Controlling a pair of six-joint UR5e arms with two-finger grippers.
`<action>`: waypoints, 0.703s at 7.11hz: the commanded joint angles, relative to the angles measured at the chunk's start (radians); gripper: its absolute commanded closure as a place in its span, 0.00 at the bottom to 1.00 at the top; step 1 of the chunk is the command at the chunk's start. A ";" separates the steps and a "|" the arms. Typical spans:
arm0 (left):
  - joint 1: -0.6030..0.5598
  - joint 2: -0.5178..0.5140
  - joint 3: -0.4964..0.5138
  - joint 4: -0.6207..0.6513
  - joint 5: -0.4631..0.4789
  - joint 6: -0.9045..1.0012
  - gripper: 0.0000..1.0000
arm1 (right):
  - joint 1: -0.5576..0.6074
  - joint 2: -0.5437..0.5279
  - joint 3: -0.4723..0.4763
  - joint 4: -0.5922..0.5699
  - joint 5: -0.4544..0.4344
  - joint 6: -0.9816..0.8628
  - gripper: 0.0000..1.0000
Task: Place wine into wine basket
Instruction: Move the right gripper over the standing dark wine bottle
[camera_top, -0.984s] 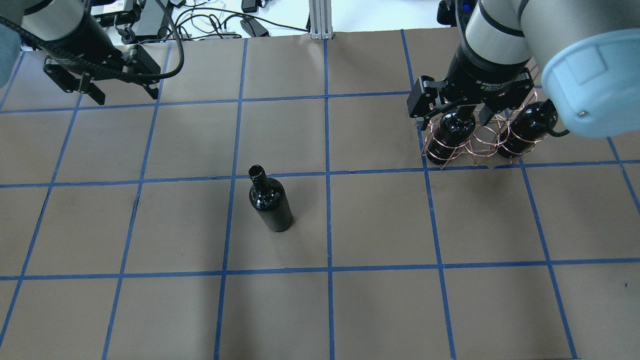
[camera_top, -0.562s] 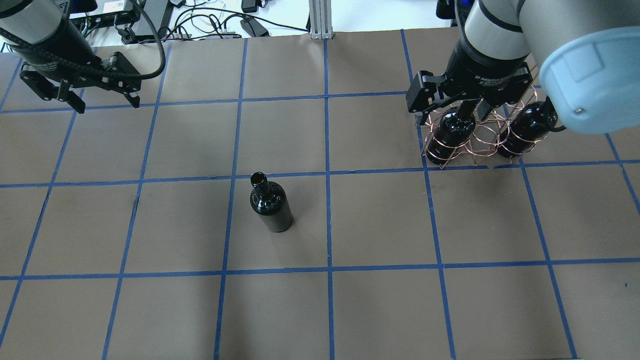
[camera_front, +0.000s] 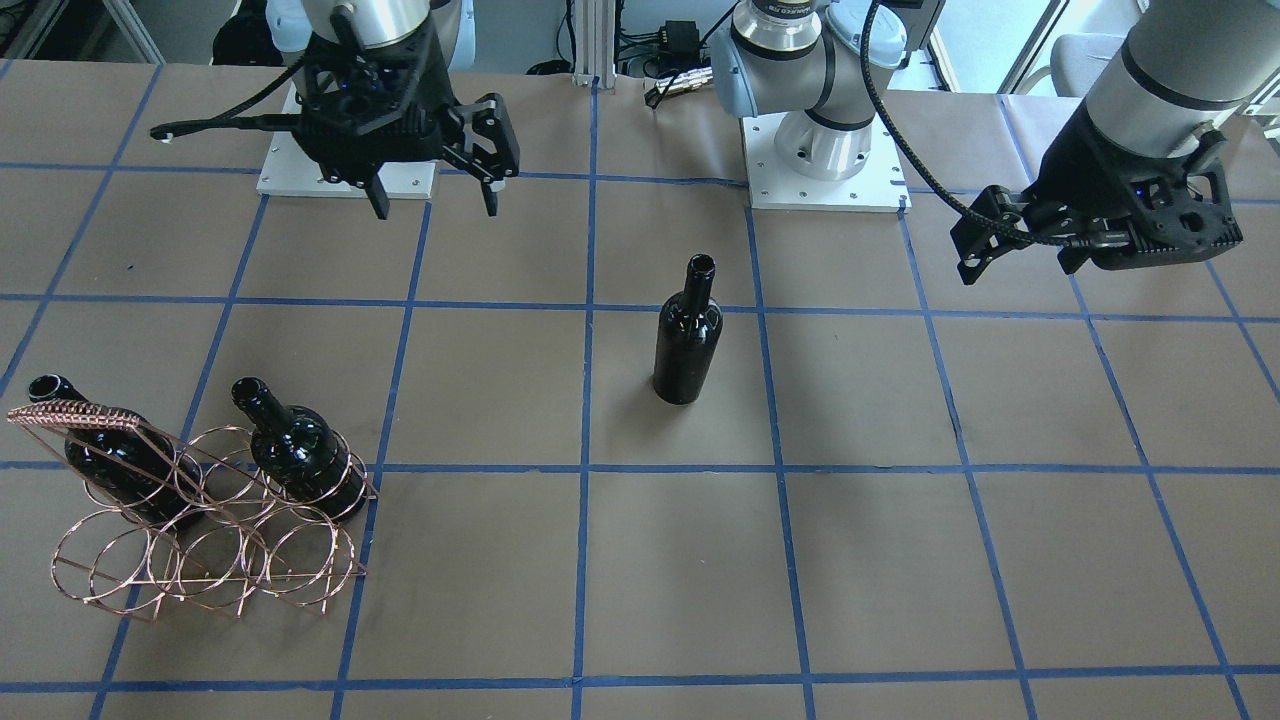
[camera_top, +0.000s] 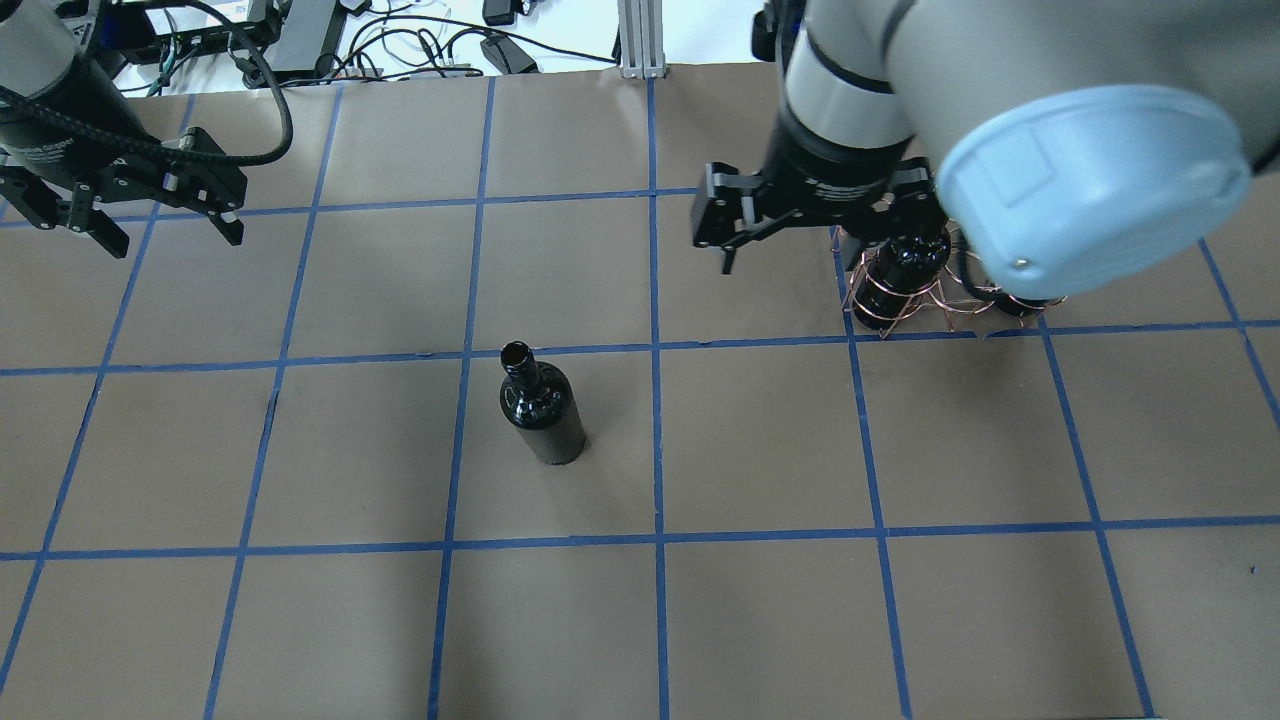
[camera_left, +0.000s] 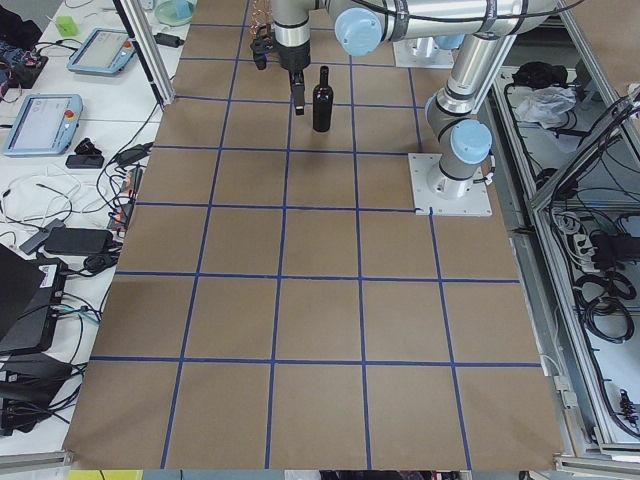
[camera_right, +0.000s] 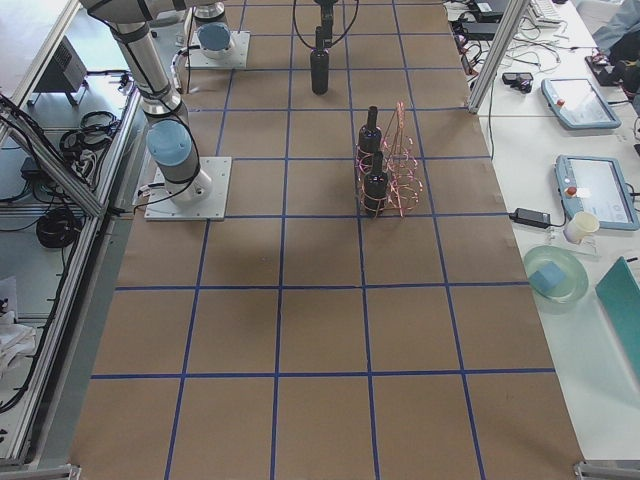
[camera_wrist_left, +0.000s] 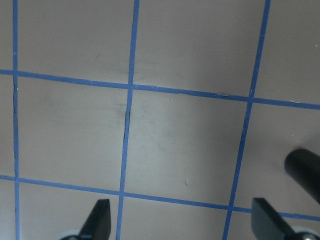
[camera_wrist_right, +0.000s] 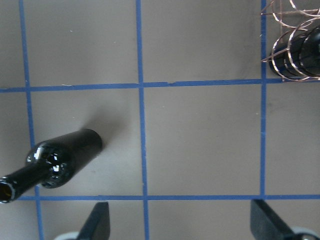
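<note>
The wine bottle (camera_top: 541, 412), glossy near-black, stands upright alone at the table's middle; it also shows in the front view (camera_front: 688, 342) and in the right wrist view (camera_wrist_right: 61, 162). The copper wire wine basket (camera_front: 205, 560) holds two like bottles (camera_front: 302, 462) (camera_front: 108, 452) in its outer slots; its middle slot is empty. In the overhead view the right arm hides most of the basket (camera_top: 878, 305). My right gripper (camera_front: 435, 205) is open and empty, in the air between basket and bottle. My left gripper (camera_top: 172, 238) is open and empty at the far left.
The table (camera_top: 760, 600) is brown paper with a grid of blue tape. Cables and power bricks (camera_top: 420, 45) lie beyond the far edge. The arm bases (camera_front: 825, 170) stand at the robot's side of the table. The bottle's base shows at the left wrist view's right edge (camera_wrist_left: 305, 172).
My right gripper has moved left, off the basket's left bottle, toward the table's middle. My left gripper has moved left and slightly nearer. The standing bottle has not moved.
</note>
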 joint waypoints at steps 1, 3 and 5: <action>0.007 0.001 -0.004 -0.008 0.001 0.007 0.00 | 0.176 0.119 -0.058 -0.056 0.016 0.320 0.00; 0.008 0.001 -0.010 -0.007 0.001 0.047 0.00 | 0.262 0.200 -0.055 -0.143 0.012 0.384 0.00; 0.020 0.001 -0.010 -0.007 0.003 0.052 0.00 | 0.262 0.215 -0.025 -0.190 0.013 0.388 0.00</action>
